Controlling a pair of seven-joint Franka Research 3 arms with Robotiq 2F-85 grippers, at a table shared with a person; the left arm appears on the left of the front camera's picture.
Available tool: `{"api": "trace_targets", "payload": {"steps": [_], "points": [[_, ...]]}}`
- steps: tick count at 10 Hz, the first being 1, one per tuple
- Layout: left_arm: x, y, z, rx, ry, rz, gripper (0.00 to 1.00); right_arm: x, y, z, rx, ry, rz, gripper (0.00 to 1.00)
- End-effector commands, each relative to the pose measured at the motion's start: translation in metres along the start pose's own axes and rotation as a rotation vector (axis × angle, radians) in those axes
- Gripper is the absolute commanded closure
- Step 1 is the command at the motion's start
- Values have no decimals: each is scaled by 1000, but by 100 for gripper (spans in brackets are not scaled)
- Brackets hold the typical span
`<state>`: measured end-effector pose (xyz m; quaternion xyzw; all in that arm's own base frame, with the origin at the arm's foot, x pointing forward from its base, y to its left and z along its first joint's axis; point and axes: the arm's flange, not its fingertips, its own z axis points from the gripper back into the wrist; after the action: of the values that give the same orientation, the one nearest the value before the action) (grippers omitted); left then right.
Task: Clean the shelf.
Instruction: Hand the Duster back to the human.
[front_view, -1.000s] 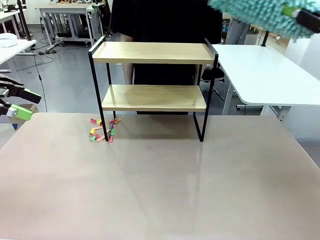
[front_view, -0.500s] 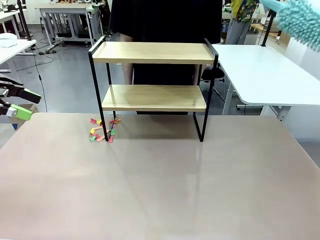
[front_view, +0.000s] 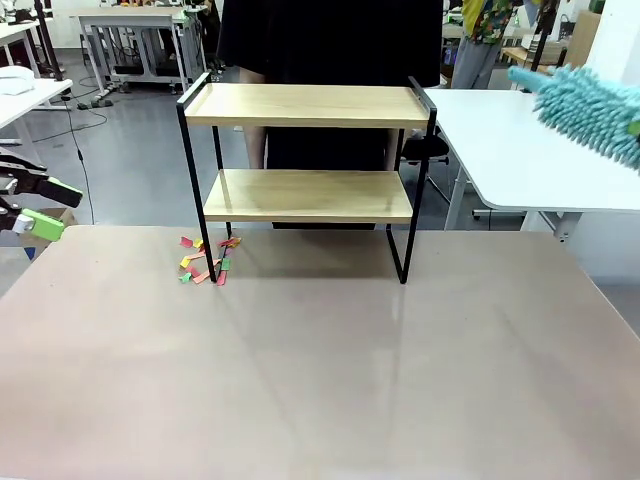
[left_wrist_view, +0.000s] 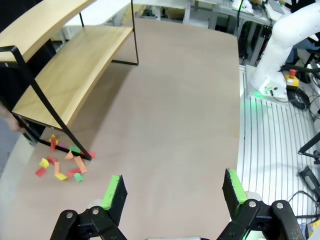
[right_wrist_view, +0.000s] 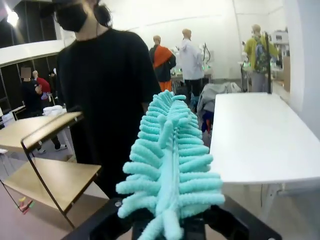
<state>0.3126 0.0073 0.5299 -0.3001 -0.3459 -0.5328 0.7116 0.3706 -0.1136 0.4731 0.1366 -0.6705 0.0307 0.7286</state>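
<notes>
The right gripper (right_wrist_view: 172, 227) is clamped on a teal duster (right_wrist_view: 167, 167), with the shelf (front_view: 305, 165) well off to its side on the worktop (front_view: 320, 360). The left gripper (left_wrist_view: 172, 192) hangs empty, jaws spread. A hasty sweep could nudge the light shelf. The left wrist view shows the paper scraps (left_wrist_view: 62, 162) beside the shelf's leg from close by.
</notes>
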Motion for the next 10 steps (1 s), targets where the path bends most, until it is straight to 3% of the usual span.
{"api": "trace_targets", "payload": {"steps": [1, 2, 3, 10], "points": [[3, 1, 1, -4, -17, 0, 0, -52, 19, 30, -36, -6, 5, 83], [3, 1, 1, -4, -17, 0, 0, -58, 19, 30, -55, -9, 14, 83], [3, 1, 1, -4, -17, 0, 0, -14, -3, -6, -3, 21, -17, 83], [3, 1, 1, -4, -17, 0, 0, -14, -3, -6, -3, 21, -17, 83]]}}
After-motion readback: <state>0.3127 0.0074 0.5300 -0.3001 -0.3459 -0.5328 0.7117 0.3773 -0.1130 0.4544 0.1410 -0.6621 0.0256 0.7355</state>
